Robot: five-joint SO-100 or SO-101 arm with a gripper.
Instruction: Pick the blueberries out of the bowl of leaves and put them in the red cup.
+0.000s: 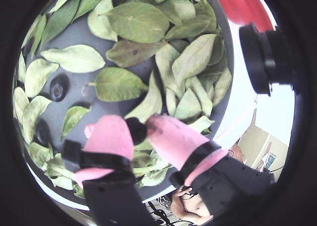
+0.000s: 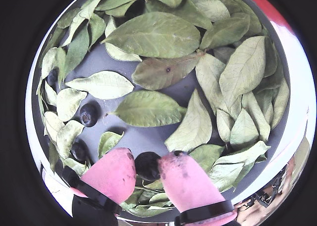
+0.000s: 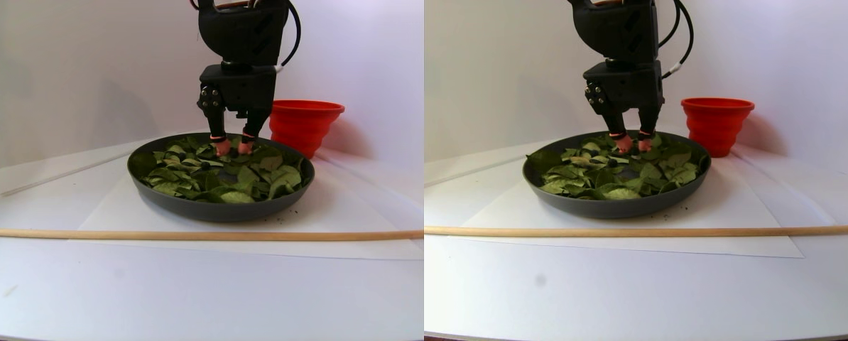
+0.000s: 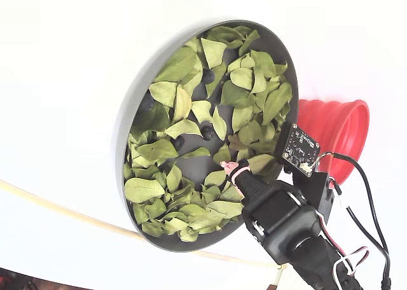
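Blueberries were what I was after, and one blueberry (image 2: 147, 165) sat pinched between my pink fingers (image 2: 184, 185), dark and round, low over the near part of the bowl (image 2: 148, 137). In a wrist view the same held berry (image 1: 135, 129) showed between the two pink pads, with the gripper (image 1: 140, 129) closed onto it. I could not tell whether the berry was already lifted clear of the leaves (image 2: 153, 35) beneath it.

Two more berries lay loose on the bowl's dark grey floor to the left in that wrist view: one loose berry (image 2: 88, 114) just beside a pale leaf, and a second berry (image 2: 79, 150) lower down, partly tucked among curled leaves. The other wrist view showed the first of them (image 1: 58, 88) on bare grey as well. From the fixed view I could pick out further dark berries (image 4: 207, 131) among the greenery near the middle of the dish (image 4: 127, 112).

The leaves covered most of the bowl, thickest along the right side in both wrist views, light green to olive, dry and overlapping.

In the stereo pair view the gripper (image 3: 229, 147) reached down at a tilt into the far half of the bowl (image 3: 218, 209). The red cup (image 3: 305, 124) stood upright just behind the bowl, to the right, apart from the arm. The bowl rested on a white sheet on the counter (image 3: 182, 291), and a thin wooden rod (image 3: 111, 233) lay across in front of it.
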